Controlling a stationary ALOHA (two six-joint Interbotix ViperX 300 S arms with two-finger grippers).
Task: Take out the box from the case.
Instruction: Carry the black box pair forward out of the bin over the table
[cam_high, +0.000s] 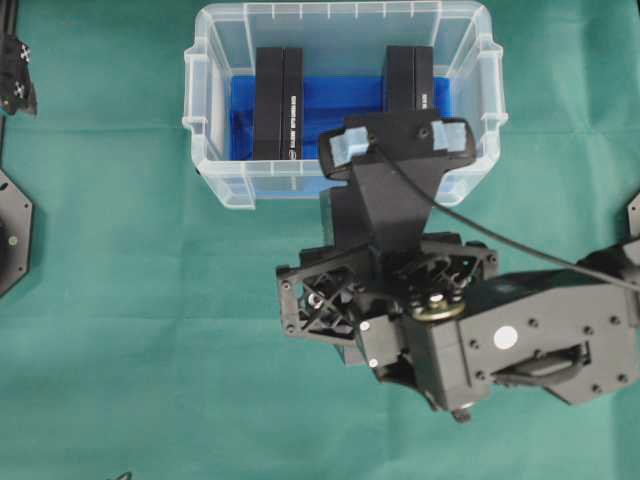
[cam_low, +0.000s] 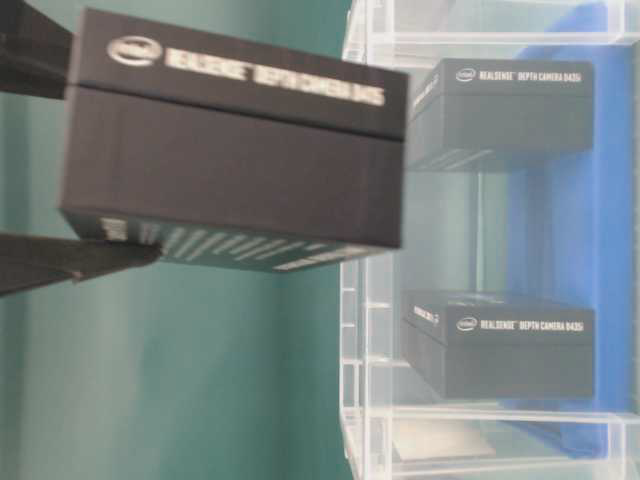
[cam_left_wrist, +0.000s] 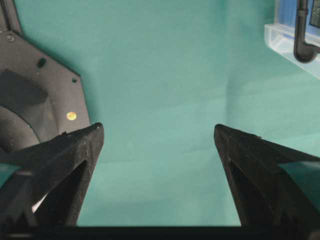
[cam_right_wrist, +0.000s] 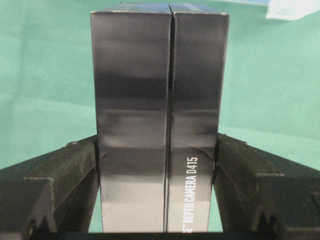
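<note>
My right gripper (cam_right_wrist: 157, 150) is shut on a black Intel RealSense box (cam_right_wrist: 157, 100), one finger pressed against each side of it. In the table-level view the box (cam_low: 235, 150) hangs in the air above the green cloth, just outside the case (cam_low: 365, 300). The case (cam_high: 215, 190) is a clear bin lined with blue cloth (cam_high: 340, 105), and two more black boxes (cam_high: 278, 105) (cam_high: 410, 80) stand inside it. From overhead the right arm (cam_high: 400, 200) hides the held box. My left gripper (cam_left_wrist: 157, 132) is open over bare green cloth, with nothing between its fingers.
A green cloth (cam_high: 120, 300) covers the table. A black arm base plate (cam_left_wrist: 35, 100) lies left of the left gripper, and a corner of the case (cam_left_wrist: 290, 40) shows at the upper right. The right arm's cable (cam_high: 500, 235) trails to the right.
</note>
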